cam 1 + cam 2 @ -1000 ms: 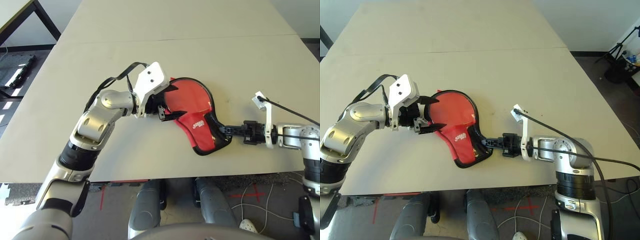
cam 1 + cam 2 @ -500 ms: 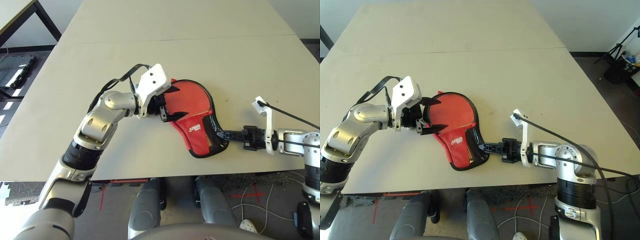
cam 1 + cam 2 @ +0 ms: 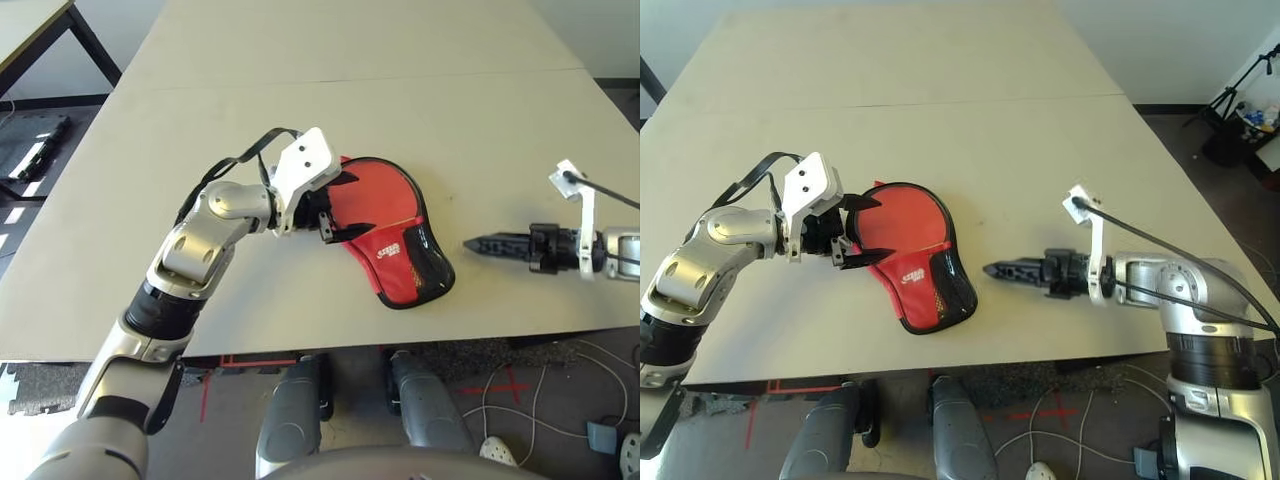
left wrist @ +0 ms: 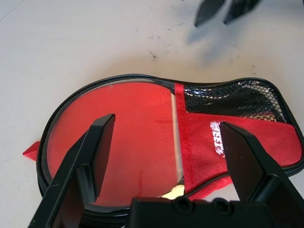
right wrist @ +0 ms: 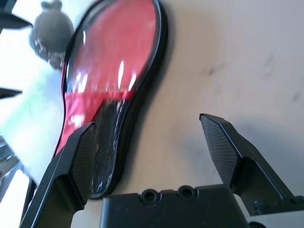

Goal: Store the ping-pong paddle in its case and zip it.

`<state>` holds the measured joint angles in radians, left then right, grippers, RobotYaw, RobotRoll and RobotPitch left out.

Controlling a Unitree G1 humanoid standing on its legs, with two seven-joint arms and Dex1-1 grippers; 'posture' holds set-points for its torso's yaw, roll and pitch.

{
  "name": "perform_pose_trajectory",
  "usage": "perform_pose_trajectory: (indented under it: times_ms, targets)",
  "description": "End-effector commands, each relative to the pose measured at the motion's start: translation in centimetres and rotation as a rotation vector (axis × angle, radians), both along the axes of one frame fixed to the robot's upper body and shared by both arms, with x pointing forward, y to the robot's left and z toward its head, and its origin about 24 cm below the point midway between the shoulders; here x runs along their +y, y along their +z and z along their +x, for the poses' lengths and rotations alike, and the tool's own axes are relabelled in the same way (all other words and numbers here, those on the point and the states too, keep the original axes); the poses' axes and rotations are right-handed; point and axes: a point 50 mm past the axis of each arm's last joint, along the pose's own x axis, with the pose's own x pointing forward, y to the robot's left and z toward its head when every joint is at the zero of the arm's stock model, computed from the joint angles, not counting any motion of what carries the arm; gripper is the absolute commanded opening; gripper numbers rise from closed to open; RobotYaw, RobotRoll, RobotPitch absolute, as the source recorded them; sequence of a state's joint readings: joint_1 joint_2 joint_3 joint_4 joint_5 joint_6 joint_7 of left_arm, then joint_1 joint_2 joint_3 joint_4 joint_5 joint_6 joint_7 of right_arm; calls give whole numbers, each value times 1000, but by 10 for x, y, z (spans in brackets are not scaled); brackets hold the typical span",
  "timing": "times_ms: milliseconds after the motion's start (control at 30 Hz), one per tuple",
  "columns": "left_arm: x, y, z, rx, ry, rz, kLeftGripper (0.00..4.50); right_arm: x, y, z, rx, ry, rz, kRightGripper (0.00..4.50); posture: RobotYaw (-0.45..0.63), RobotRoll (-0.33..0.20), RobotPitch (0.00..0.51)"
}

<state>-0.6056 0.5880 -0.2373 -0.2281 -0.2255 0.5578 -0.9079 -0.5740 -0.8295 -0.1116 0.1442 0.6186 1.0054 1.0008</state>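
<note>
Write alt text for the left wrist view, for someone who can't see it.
A red case with black zipper edging and a black mesh pocket lies on a pale table. The left gripper is open over it, and the two dark fingertips of the right gripper hover beyond.

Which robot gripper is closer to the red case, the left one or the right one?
The left gripper is closer. Its open fingers reach over the edge of the case. The right gripper is open over the table, off to the right.
</note>
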Motion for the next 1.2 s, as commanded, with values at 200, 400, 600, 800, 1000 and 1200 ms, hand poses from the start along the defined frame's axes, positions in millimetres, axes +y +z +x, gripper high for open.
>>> perform_pose_trajectory:
  times_ms: [200, 400, 600, 800, 1000, 1200]
  targets:
    - [14, 1, 6, -9, 53, 34, 4500, 21, 5, 41, -301, 113, -117, 4486, -23, 0, 192]
    - [18, 1, 7, -11, 78, 45, 4500, 51, 0, 55, -401, 268, -139, 4486, -14, 0, 195]
    - [23, 0, 7, -9, 104, 54, 4500, 71, -15, 61, -448, 428, -220, 4486, -5, 0, 201]
    - [27, 1, 8, -16, 138, 65, 4500, 85, -26, 70, -446, 498, -274, 4486, 8, 0, 208]
    - [29, 2, 8, -19, 155, 68, 4500, 93, -40, 73, -402, 539, -306, 4486, 24, 0, 212]
    - [34, 5, 11, -29, 205, 63, 4500, 91, -51, 73, -372, 553, -362, 4486, 35, 0, 211]
